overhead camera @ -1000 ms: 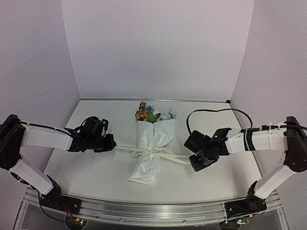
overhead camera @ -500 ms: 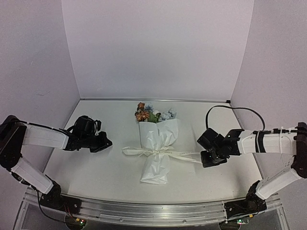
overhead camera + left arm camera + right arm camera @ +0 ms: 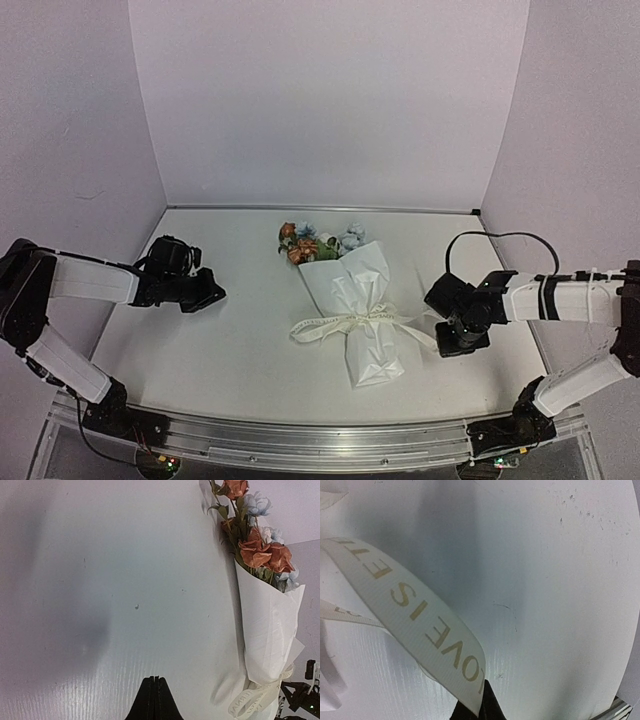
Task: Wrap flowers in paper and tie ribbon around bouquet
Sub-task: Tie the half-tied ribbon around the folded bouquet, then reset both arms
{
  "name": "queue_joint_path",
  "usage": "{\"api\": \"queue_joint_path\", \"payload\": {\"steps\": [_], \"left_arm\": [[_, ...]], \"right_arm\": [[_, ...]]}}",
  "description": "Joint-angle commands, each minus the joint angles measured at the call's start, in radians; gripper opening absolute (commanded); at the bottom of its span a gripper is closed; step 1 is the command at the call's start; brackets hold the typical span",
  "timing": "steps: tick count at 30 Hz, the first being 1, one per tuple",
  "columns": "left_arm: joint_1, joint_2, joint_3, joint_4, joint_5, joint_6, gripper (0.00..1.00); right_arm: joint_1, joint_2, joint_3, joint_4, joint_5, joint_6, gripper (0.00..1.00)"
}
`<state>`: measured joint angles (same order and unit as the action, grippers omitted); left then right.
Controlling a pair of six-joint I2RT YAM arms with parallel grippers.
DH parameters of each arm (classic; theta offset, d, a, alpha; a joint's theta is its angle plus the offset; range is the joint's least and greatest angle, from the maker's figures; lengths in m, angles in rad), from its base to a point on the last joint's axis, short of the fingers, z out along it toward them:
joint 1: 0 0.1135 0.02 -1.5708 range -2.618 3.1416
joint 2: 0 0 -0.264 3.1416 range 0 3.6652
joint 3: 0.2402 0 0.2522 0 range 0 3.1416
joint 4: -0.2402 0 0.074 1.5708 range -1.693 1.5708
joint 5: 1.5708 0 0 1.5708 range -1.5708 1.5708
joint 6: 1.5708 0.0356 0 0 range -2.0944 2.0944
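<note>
Here is the bouquet (image 3: 358, 305), lying flat on the white table (image 3: 220, 350) just right of the middle. It sits at a slant, with the wide end towards the back left and the narrow tip towards the near right. The flowers (image 3: 315, 243), orange and pale blue, poke out of the wide end. The white paper (image 3: 352, 285) wraps the stems in a cone that pinches in at the waist.

Round that waist goes the ribbon (image 3: 362, 322), knotted on top. One tail lies loose on the table to the left, and the other runs right to the right gripper (image 3: 450, 343). The right wrist camera gives the close view: the ribbon (image 3: 415, 610), cream with gold letters reading "LOVE IS", comes down into the fingertips, and the right gripper (image 3: 479, 707) is pinching its end. A black cable (image 3: 490, 238) loops behind that arm.

Over on the left, the left gripper (image 3: 208, 297) sits low over the table, well apart from the bouquet. From its own camera, the left gripper (image 3: 155, 681) has its fingers pressed tight together with nothing between them. The bouquet (image 3: 267, 630) lies off to its right, blooms (image 3: 255, 547) at the top and the ribbon (image 3: 255, 698) looped at the bottom.
</note>
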<state>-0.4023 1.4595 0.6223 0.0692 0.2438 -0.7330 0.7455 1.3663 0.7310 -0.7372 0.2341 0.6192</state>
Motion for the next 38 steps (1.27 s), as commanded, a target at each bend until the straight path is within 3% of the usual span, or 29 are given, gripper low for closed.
{"api": "queue_joint_path", "payload": {"steps": [1, 2, 4, 6, 7, 10, 12, 14, 15, 24, 38], "left_arm": [[-0.006, 0.026, 0.048, 0.039, 0.093, 0.013, 0.00], [-0.013, 0.025, 0.056, 0.030, 0.097, 0.021, 0.02], [-0.043, 0.017, 0.084, 0.005, 0.087, 0.048, 0.16], [-0.078, -0.002, 0.115, -0.031, 0.050, 0.078, 0.28], [-0.099, -0.012, 0.132, -0.047, 0.026, 0.095, 0.37], [-0.145, -0.042, 0.188, -0.106, -0.027, 0.134, 0.57], [-0.166, -0.057, 0.224, -0.131, -0.046, 0.159, 0.65], [-0.177, -0.073, 0.247, -0.138, -0.043, 0.180, 0.96], [-0.181, -0.084, 0.259, -0.139, -0.041, 0.194, 0.99], [-0.184, -0.152, 0.386, -0.243, -0.122, 0.265, 1.00], [-0.182, -0.192, 0.432, -0.288, -0.235, 0.287, 1.00]], "right_arm": [[0.021, -0.012, 0.057, -0.035, 0.002, 0.021, 0.15], [0.034, -0.018, 0.070, -0.058, 0.025, 0.019, 0.27], [0.056, -0.038, 0.093, -0.094, 0.064, 0.013, 0.50], [0.068, -0.076, 0.103, -0.110, 0.089, 0.009, 0.95], [0.068, -0.092, 0.105, -0.115, 0.096, 0.009, 0.98], [0.068, -0.152, 0.114, -0.133, 0.132, 0.004, 0.98], [0.069, -0.189, 0.125, -0.141, 0.147, -0.010, 0.98], [0.068, -0.218, 0.138, -0.147, 0.161, -0.020, 0.98], [0.068, -0.234, 0.143, -0.148, 0.166, -0.026, 0.98], [0.069, -0.366, 0.176, -0.154, 0.319, -0.039, 0.98], [0.068, -0.404, 0.168, -0.158, 0.324, -0.054, 0.98]]}}
